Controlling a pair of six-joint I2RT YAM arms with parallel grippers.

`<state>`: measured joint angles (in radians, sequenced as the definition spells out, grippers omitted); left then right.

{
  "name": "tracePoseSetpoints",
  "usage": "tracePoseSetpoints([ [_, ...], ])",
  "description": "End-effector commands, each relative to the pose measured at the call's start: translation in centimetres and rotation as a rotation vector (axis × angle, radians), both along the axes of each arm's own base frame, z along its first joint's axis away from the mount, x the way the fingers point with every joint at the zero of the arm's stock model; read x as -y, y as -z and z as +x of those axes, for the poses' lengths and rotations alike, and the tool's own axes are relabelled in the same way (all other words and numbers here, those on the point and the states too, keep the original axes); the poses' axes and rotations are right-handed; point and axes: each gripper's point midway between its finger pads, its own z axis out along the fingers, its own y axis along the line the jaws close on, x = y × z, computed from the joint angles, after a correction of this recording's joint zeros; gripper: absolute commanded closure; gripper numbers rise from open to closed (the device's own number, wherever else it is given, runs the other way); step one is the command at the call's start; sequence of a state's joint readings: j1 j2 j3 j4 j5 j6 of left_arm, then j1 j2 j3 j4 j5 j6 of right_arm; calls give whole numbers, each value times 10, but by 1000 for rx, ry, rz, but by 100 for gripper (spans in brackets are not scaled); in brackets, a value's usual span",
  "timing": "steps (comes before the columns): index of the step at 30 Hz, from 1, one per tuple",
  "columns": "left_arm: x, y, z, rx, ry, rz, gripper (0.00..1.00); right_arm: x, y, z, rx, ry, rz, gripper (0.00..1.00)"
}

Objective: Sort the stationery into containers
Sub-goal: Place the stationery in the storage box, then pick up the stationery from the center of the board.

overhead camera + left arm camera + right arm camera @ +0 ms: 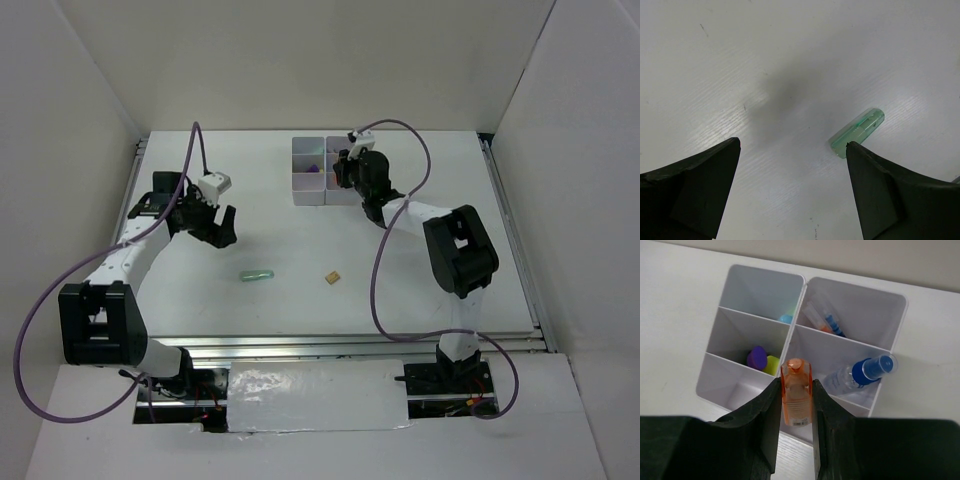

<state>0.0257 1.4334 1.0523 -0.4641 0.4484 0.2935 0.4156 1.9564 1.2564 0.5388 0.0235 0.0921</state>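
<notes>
pinching orange marker (796, 397) in right gripper (796, 389), jaws narrow, above near edge of white bins (852, 296). holding nothing in left gripper (793, 143), jaws spread wide, well left of bins, with green marker (858, 131) loose front-left of bins.

overhead view spans the table (420, 285); close wrist views share its green marker (257, 275) and bins (303, 196).

White walls (320, 60) are enclosing the white table (420, 300) on three sides; a metal rail (350, 345) is bordering its near edge.
</notes>
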Motion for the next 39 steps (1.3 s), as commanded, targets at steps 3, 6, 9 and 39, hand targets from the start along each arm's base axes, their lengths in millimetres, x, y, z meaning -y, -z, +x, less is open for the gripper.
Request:
tracePoseSetpoints([
  [3, -5, -11, -1, 51, 37, 38, 1, 7, -12, 13, 78, 68, -11, 100],
  [6, -1, -6, -4, 36, 67, 42, 1, 6, -13, 14, 78, 71, -15, 89],
  [9, 0, 1, -9, 14, 119, 83, 1, 5, -12, 19, 62, 87, -14, 79],
  [39, 92, 69, -49, -317, 589, 460, 8, 112, -129, -48, 37, 177, 112, 50],
])
